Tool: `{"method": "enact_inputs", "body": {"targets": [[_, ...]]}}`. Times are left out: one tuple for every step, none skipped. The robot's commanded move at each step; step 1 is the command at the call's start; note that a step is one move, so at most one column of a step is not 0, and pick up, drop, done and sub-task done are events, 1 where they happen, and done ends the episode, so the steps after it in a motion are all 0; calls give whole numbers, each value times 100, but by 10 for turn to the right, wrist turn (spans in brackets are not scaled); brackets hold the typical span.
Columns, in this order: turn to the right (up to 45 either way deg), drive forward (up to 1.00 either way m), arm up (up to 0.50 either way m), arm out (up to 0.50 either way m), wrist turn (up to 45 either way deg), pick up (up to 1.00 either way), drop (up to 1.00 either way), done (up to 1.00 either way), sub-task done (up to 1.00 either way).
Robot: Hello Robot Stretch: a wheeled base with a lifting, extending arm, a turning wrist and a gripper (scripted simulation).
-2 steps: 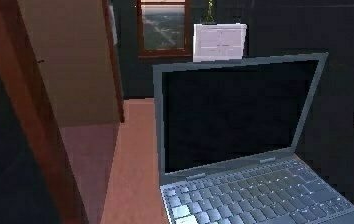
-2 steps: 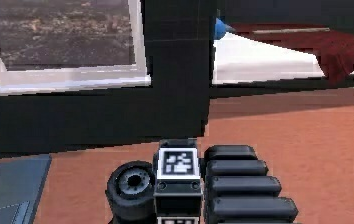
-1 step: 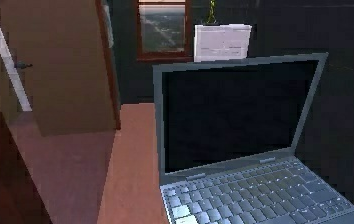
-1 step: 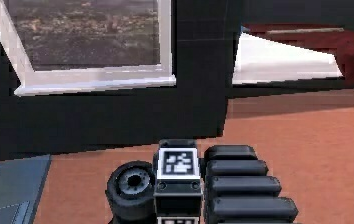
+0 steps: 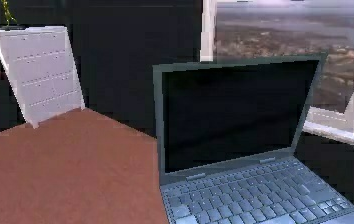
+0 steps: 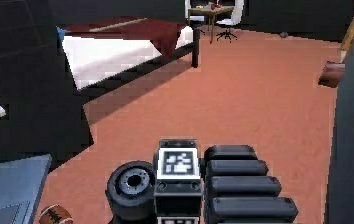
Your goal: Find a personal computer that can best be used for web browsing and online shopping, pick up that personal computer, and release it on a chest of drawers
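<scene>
The arm [image 6: 235, 185] sits compact at the arm side view's bottom edge, dark stacked segments just right of a white marker square [image 6: 177, 163]; the gripper [image 6: 133, 190] is a round dark body left of that square, far end indistinct, so I cannot tell its state or whether it holds anything; the laptop [image 5: 240, 110] stands lid up, screen dark, on the reddish-brown surface [image 5: 65, 170]; a white chest of drawers [image 5: 40, 70] stands beyond.
</scene>
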Motion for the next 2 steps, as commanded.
{"method": "enact_inputs", "body": {"targets": [[330, 0, 0, 0, 0, 0, 0, 0, 0], [0, 20, 0, 0, 0, 0, 0, 0, 0]]}}
